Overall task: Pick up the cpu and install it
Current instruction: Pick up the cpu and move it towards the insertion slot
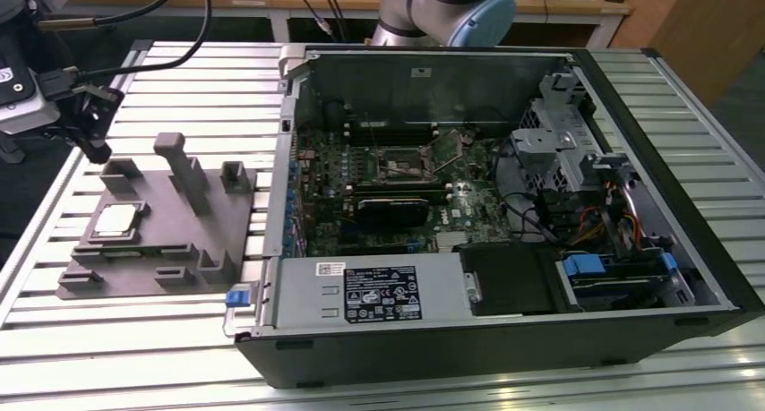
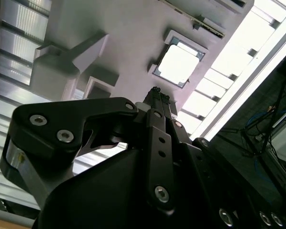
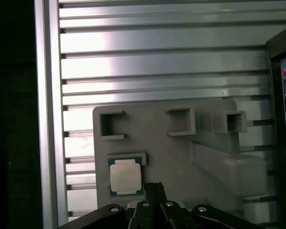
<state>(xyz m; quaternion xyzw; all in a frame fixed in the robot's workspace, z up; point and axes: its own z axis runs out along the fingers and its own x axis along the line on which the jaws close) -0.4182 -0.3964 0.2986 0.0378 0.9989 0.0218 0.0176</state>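
The black two-fingered pincer (image 2: 156, 95) has its slim tips pressed together with nothing between them, and it hangs above the grey moulded fixture plate (image 1: 156, 225), over the plate's edge that lies farthest from the computer. On that plate, close beside the tips in both wrist views, the small flat square cpu with a silvery-white metal top (image 3: 125, 176) lies flat in a shallow square recess, untouched. Raised grey blocks and open pockets stand elsewhere on the plate. The plate rests on a silver slatted aluminium table (image 1: 179, 71). Just beside the plate, on the exterior view's right, lies an open black desktop computer case (image 1: 395, 348), its green motherboard's square socket (image 1: 400, 163) bare.
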